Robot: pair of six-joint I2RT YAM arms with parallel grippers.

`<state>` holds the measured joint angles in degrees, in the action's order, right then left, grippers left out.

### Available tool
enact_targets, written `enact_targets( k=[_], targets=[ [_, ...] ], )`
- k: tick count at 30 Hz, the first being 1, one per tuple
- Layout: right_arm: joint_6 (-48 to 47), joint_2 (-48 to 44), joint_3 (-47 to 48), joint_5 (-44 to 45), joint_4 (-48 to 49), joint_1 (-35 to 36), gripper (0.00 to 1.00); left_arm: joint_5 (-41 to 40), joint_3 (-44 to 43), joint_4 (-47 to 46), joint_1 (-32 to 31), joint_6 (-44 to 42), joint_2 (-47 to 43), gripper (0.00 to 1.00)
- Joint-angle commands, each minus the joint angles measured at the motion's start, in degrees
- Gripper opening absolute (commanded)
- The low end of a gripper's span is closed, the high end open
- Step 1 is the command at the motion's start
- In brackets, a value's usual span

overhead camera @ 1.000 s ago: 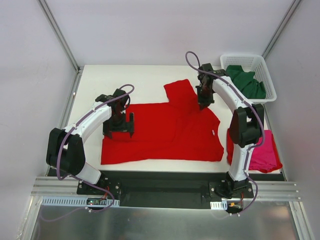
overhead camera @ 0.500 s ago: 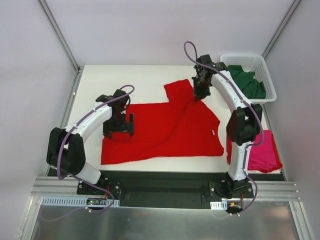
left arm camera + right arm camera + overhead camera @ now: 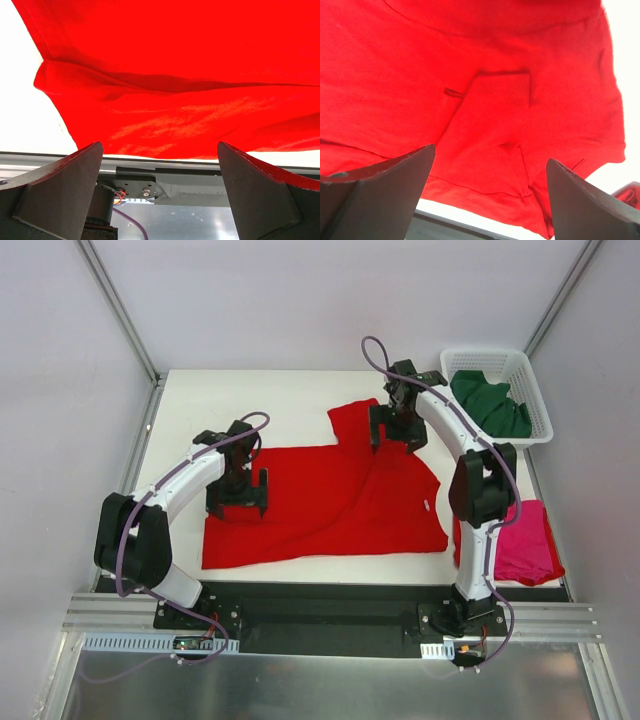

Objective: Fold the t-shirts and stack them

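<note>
The left gripper (image 3: 237, 506) is hanging over the left part of the red t-shirt (image 3: 340, 502), which is lying spread across the middle of the table (image 3: 280, 400) with one sleeve sticking out toward the far side. Its fingers (image 3: 60, 192) are standing wide apart and gripping nothing. The right gripper (image 3: 397, 440) is sitting over the far right part of the same shirt, next to that sleeve, and its fingers (image 3: 382, 180) are spread just as wide, with nothing between them. Neither pair of tips is touching the cloth.

From above, I am also seeing the pink t-shirt (image 3: 530, 545) lying at the table's near right corner, partly behind the right arm, and the green t-shirt (image 3: 490, 405) bunched inside the white basket (image 3: 528, 368) at the far right. The left wrist view is showing long soft ridges running across the red cloth and its near hem. The right wrist view is showing a small flap of red cloth (image 3: 495, 115) doubled over on the shirt.
</note>
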<state>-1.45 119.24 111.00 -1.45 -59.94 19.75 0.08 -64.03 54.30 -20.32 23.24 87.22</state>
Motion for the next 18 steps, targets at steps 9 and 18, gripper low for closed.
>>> enact_targets(
  k=[9, 18],
  targets=[
    [-0.21, -5.17, -6.86, -7.24, 8.26, 4.15, 0.96, 1.68, -1.27, 0.89, -0.69, -0.04, 1.11, 0.99],
    [-2.94, 3.1, -2.28, -5.06, 6.77, 8.9, 0.86, 1.94, 1.1, 0.98, -0.69, 0.66, -1.35, 0.99]
  ],
)
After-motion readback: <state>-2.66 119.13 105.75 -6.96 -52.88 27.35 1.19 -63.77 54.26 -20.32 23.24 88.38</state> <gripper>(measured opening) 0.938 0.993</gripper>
